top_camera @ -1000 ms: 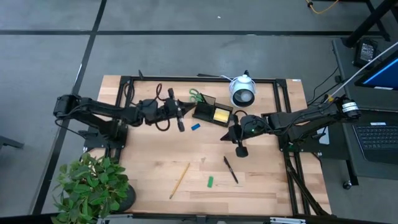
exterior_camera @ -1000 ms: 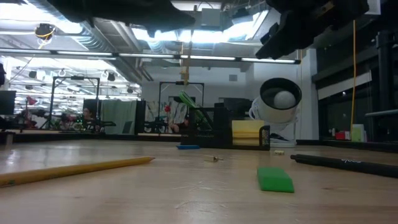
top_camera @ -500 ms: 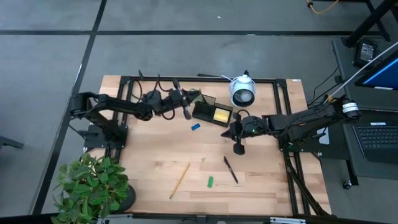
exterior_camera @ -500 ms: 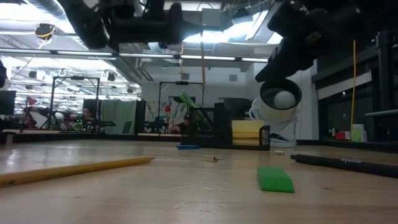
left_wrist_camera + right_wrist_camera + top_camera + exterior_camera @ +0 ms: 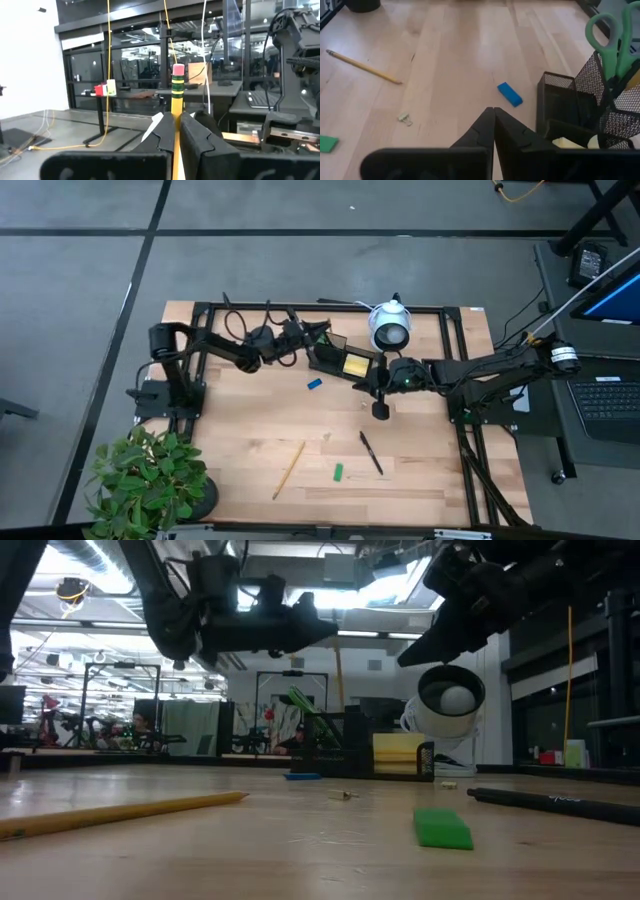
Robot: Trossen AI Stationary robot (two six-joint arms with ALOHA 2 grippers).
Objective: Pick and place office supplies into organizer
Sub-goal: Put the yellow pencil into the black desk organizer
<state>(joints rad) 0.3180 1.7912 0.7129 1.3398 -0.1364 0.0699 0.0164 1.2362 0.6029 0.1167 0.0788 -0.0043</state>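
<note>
The black mesh organizer (image 5: 338,360) stands at the table's far middle, with green-handled scissors (image 5: 610,35) upright in its back section and a yellow sticky pad (image 5: 355,364) in front. My left gripper (image 5: 176,117) hovers just left of it, shut on a wooden pencil (image 5: 340,675). My right gripper (image 5: 493,117), shut and holding nothing, hangs by the organizer's near right corner. Flat on the table lie a second pencil (image 5: 289,469), a black pen (image 5: 371,452), a green piece (image 5: 338,472) and a blue piece (image 5: 314,383). My left gripper pinches the pencil's yellow shaft just below the green ferrule (image 5: 175,107) between its two fingers, which come level from the table's left and lie across it. The pencil stands nearly upright and lifted clear, pink eraser end (image 5: 177,70) up, its longer part hanging toward the organizer's top.
A white round lens-faced device (image 5: 390,328) sits right of the organizer at the far edge. A potted plant (image 5: 150,480) fills the near left corner. A small clip (image 5: 404,119) lies mid-table. Black frame rails run along the table's edges.
My left gripper has carried the pencil toward the table's right and far edge, up to the organizer, with the pencil staying upright. My right gripper has moved a little toward the far edge, closer to the organizer.
</note>
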